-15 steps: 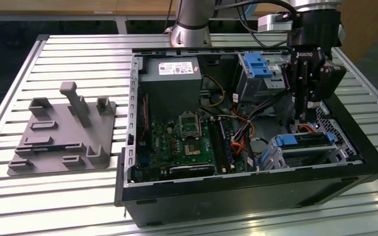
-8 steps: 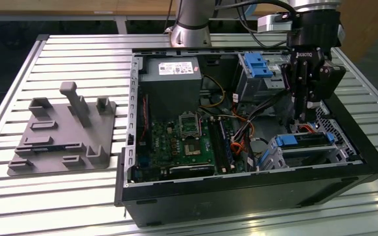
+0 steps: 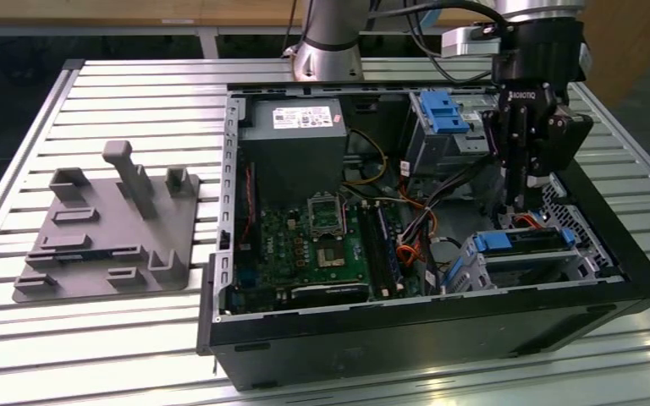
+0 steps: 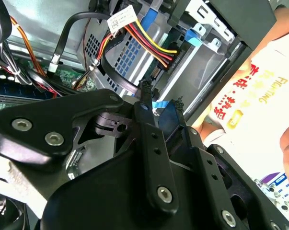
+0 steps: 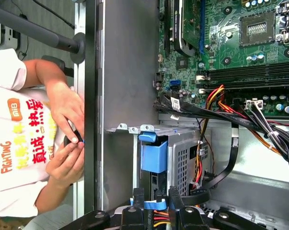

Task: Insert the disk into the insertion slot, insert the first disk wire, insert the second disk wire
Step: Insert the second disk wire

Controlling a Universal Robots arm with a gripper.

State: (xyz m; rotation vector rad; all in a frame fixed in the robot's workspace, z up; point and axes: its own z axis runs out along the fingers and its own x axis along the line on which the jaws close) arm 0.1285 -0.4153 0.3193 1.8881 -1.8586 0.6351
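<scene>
The disk (image 3: 525,243), silver in a bright blue bracket (image 5: 154,155), lies inside the insertion slot (image 3: 534,269), a perforated grey cage (image 5: 185,154) at the case's corner on the exterior view's right. My gripper (image 3: 517,207) hangs at a slant over the disk's end. In both wrist views its fingers (image 5: 138,201) are part open. A black wire (image 4: 108,72) loops up to the fingertips (image 4: 145,91). A bundle of red, yellow and black wires (image 4: 151,43) runs to the disk's end beside them.
The open case (image 3: 438,330) holds the motherboard (image 3: 319,245), a grey power supply (image 3: 294,144) and a taller bay with a blue latch (image 3: 443,112). A grey fixture plate (image 3: 111,241) lies at the exterior view's left. A person's hands (image 5: 67,139) are just outside the case wall.
</scene>
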